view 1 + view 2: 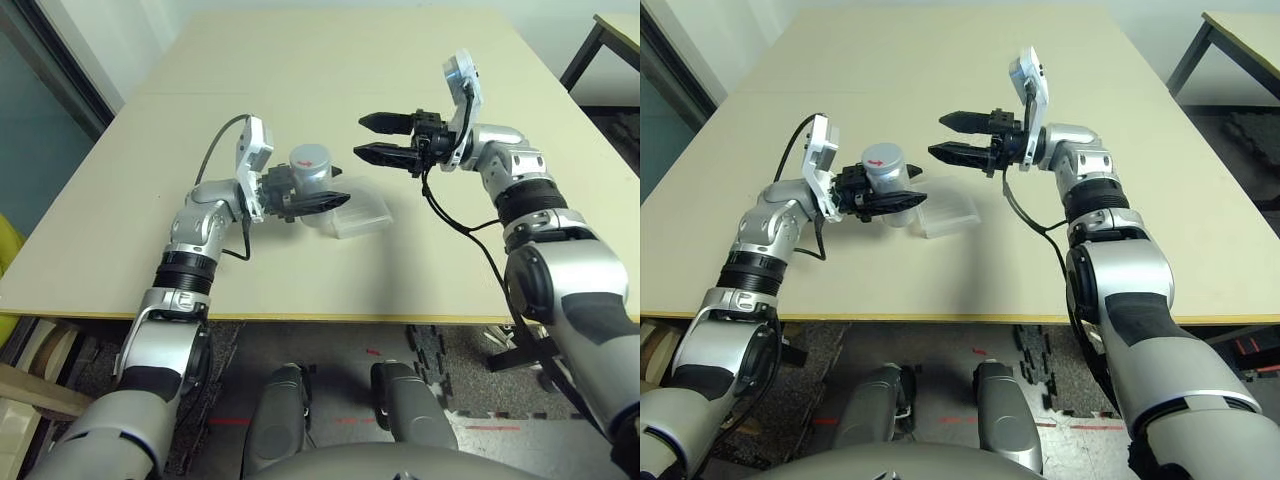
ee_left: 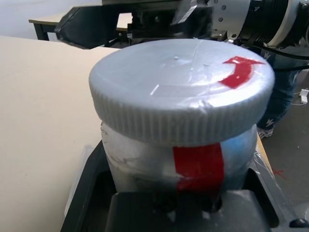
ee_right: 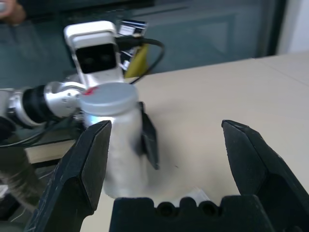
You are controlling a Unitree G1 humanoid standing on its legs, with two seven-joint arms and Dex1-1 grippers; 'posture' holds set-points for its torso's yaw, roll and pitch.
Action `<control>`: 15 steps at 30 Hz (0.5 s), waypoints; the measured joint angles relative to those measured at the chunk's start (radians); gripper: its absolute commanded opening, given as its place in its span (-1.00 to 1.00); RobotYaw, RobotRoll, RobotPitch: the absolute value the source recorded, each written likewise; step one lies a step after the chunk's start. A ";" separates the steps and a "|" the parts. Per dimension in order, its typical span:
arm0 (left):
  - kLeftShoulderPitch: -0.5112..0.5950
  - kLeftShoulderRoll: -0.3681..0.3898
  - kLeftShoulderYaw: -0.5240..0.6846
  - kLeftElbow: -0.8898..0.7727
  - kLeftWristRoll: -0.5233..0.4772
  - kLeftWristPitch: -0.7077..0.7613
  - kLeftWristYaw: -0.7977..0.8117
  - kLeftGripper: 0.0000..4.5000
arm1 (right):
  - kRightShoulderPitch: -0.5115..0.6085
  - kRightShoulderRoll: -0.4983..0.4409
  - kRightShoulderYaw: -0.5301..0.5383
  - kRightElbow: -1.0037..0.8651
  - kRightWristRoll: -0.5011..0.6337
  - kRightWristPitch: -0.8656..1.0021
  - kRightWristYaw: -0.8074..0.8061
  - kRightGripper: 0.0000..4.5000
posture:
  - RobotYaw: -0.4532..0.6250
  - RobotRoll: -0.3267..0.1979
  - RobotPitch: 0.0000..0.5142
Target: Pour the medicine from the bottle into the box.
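Gripping the bottle (image 1: 308, 178) firmly, the left gripper (image 1: 312, 203) has its black fingers clamped on the body, and the bottle stands upright above the table (image 1: 300, 80), grey cap (image 2: 181, 89) still on, red arrow mark facing up. Through the left wrist camera the cap looms large, ridged edge sharp, a strip of red label on the body right below it. Just beside the bottle, toward the robot's right, the box (image 1: 360, 214) lies on the tabletop, clear and shallow, partly tucked under the left gripper's fingers. Over to the right gripper (image 1: 380, 138): jaws spread wide, holding nothing, pointing level across at the bottle and hanging a little above and beyond the box. The bottle is off to the left in this gripper's wrist camera, partly behind the left finger, with a clear gap between fingertips and cap. The medicine, whether inside or not, I cannot tell.
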 measured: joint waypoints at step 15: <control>-0.035 -0.019 -0.004 0.056 0.023 -0.031 0.007 0.20 | 0.058 0.060 0.067 -0.214 0.022 0.103 0.013 1.00 | -0.48 0.25 -0.68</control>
